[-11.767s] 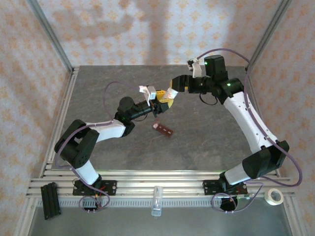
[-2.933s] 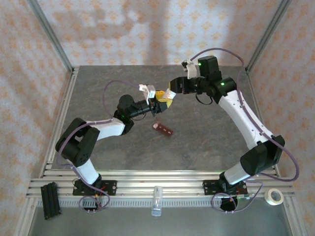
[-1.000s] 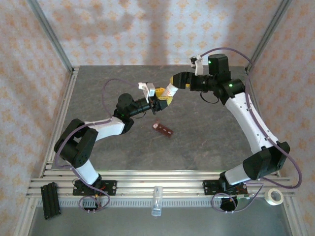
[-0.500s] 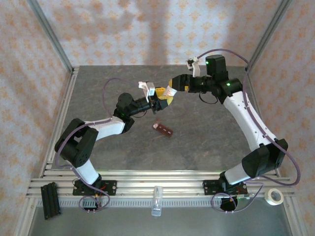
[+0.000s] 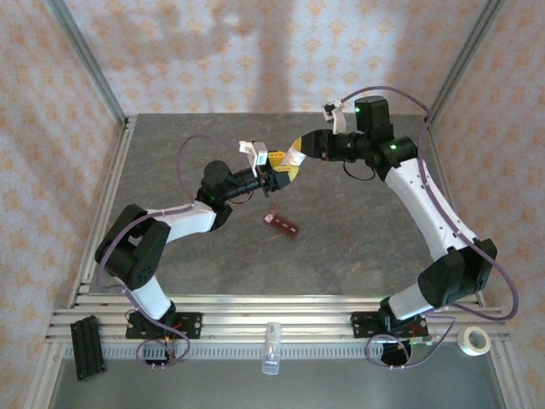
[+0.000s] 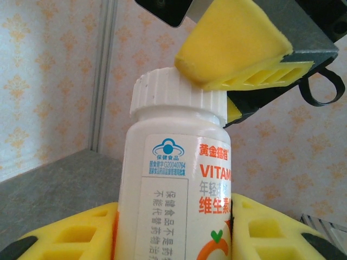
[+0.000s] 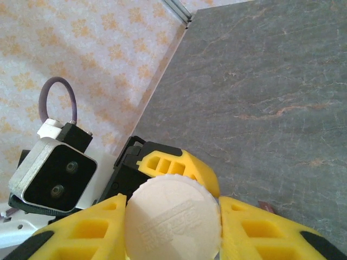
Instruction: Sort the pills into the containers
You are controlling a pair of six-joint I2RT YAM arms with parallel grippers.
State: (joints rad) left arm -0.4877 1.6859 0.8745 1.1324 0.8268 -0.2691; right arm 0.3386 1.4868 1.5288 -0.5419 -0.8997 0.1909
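Dark reddish-brown plastic strip of joined compartments (image 5: 283, 225) seen lying on grey stone-patterned table (image 5: 358, 239), frame centre, apart from both arms.

Top view: white pill bottle (image 5: 294, 158) held above strip, between left gripper (image 5: 277, 175) and right gripper (image 5: 300, 151).

Left wrist: bottle body clamped by left gripper, lower frame; ribbed white cap (image 6: 162, 92) pressed by right gripper.

Right wrist: cap clamped by right gripper, lower centre.

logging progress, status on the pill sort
Left gripper shut on bottle. Right gripper shut on its cap. Containers lie on table, apart from both. Nothing seen in the way.
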